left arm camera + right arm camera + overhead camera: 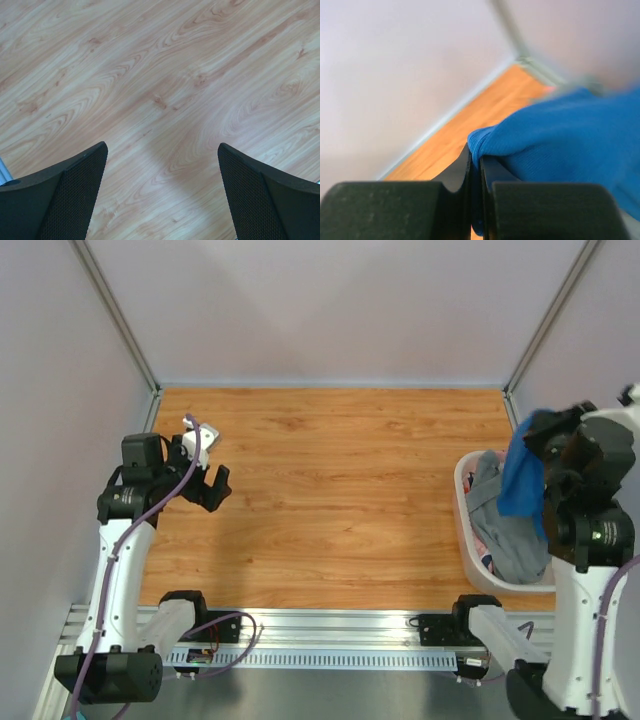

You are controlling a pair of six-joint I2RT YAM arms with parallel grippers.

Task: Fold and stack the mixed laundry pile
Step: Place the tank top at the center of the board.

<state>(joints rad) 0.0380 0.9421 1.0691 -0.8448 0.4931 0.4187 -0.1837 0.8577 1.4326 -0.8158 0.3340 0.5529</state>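
A bright blue garment (522,475) hangs from my right gripper (540,430), lifted above the white basket (463,502) at the table's right edge. In the right wrist view the blue garment (570,130) is pinched between the shut jaws of the right gripper (476,157). Inside the basket lies a grey garment (505,530) with a bit of pink patterned cloth (484,558) under it. My left gripper (215,487) hovers open over bare wood at the left, and nothing lies between its fingertips (95,165).
The wooden table (340,490) is bounded by pale walls on the left, back and right. A metal rail (330,630) carrying both arm bases runs along the near edge.
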